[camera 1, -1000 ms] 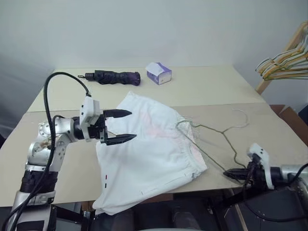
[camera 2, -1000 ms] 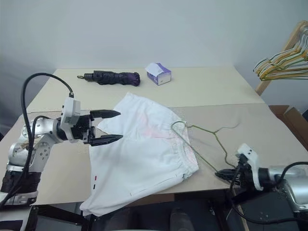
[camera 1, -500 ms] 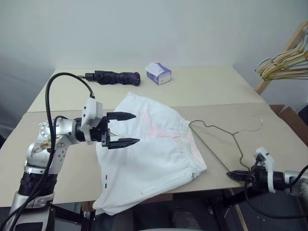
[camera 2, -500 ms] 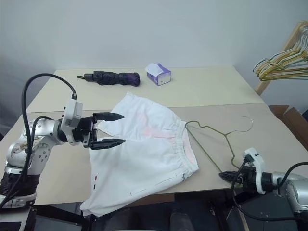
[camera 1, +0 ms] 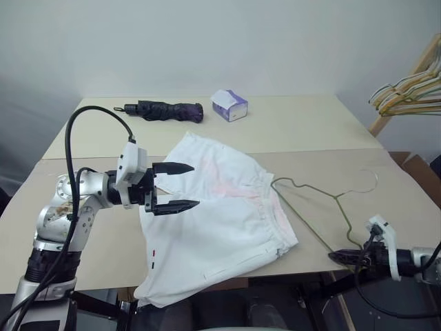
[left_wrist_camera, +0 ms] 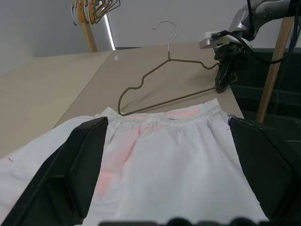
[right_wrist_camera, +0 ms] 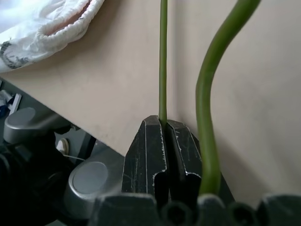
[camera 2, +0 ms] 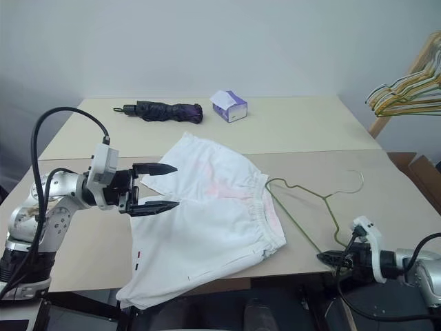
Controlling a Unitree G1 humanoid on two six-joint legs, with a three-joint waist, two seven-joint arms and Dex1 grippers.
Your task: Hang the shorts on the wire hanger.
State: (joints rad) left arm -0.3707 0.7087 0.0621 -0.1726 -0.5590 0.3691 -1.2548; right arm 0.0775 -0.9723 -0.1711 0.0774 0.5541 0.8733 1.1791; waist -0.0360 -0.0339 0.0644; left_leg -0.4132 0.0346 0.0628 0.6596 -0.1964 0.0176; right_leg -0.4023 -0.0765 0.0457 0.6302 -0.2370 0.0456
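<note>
- The shorts (camera 1: 220,221): white cloth, faint pink smudges, gathered waistband toward the hanger, lying flat and rumpled, hem over the near table edge.
- The wire hanger (camera 1: 324,207): thin olive-green, flat beside the waistband.

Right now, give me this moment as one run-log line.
left tool: open, above shorts | right tool: shut on wire hanger at table edge | hanger beside waistband, shorts not hung

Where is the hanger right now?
The hanger lies flat on the table on the robot's right, just beside the waistband of the shorts. Its near corner is pinched in the shut right pincer at the table's front edge.
</note>
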